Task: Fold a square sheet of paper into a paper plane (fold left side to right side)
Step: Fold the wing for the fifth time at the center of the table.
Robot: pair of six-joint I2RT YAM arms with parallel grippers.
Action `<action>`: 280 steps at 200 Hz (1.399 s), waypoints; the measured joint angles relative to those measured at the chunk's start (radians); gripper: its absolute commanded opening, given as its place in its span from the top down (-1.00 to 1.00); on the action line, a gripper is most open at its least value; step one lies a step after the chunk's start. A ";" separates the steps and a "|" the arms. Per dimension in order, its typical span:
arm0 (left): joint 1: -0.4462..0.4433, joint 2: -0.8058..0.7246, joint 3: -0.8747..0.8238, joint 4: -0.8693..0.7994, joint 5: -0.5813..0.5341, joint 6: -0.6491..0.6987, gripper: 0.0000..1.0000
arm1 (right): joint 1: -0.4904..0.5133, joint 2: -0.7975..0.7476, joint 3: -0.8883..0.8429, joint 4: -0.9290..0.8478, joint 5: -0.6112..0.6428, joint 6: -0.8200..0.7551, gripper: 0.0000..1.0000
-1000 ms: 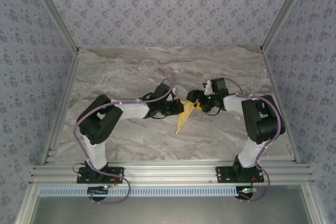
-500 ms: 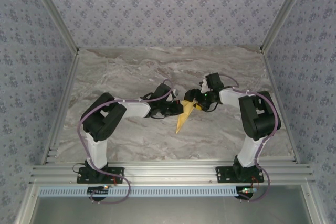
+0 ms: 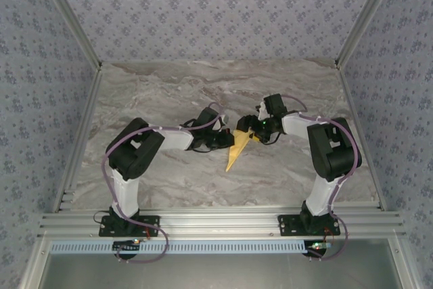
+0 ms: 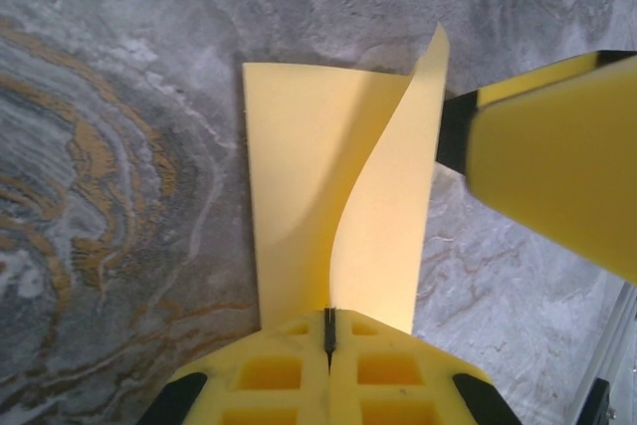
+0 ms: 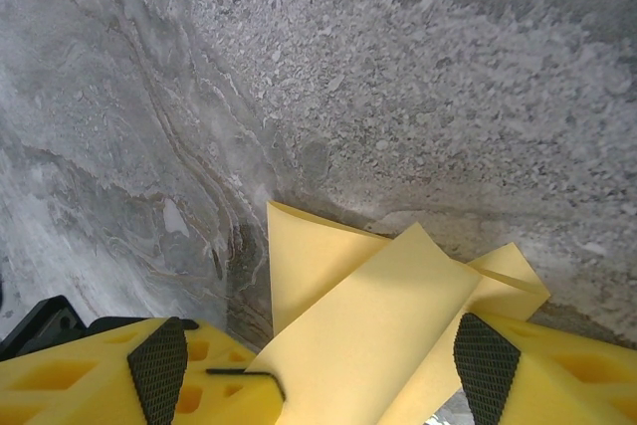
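Centre of the table (image 3: pixel 169 93): the folded yellow paper (image 3: pixel 237 150) lies with its long axis running near-left to far-right, its left side pinched in the closed left gripper (image 3: pixel 228 141), while the spread right gripper (image 3: pixel 252 133) straddles its far-right end without clamping it.

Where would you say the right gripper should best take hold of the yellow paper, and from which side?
Probably the lifted flap of the square sheet of paper, from the end opposite the shut left gripper: it curls up off the table, so open fingers can straddle it.
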 measured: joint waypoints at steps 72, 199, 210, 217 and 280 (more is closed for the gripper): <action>0.007 0.025 0.004 0.021 0.026 0.000 0.96 | 0.003 0.000 0.002 -0.002 0.002 -0.007 -0.57; 0.003 0.028 0.003 0.029 0.036 0.000 0.95 | 0.003 -0.014 -0.005 0.005 0.003 -0.021 -0.59; 0.003 0.028 0.003 0.029 0.035 0.000 0.95 | 0.002 -0.017 -0.005 0.004 0.004 -0.026 -0.60; 0.003 0.028 0.003 0.029 0.035 0.000 0.95 | 0.000 -0.019 -0.005 -0.001 0.006 -0.030 -0.60; 0.000 0.028 0.003 0.029 0.028 0.001 0.94 | -0.033 -0.117 -0.032 -0.064 0.071 -0.060 -0.21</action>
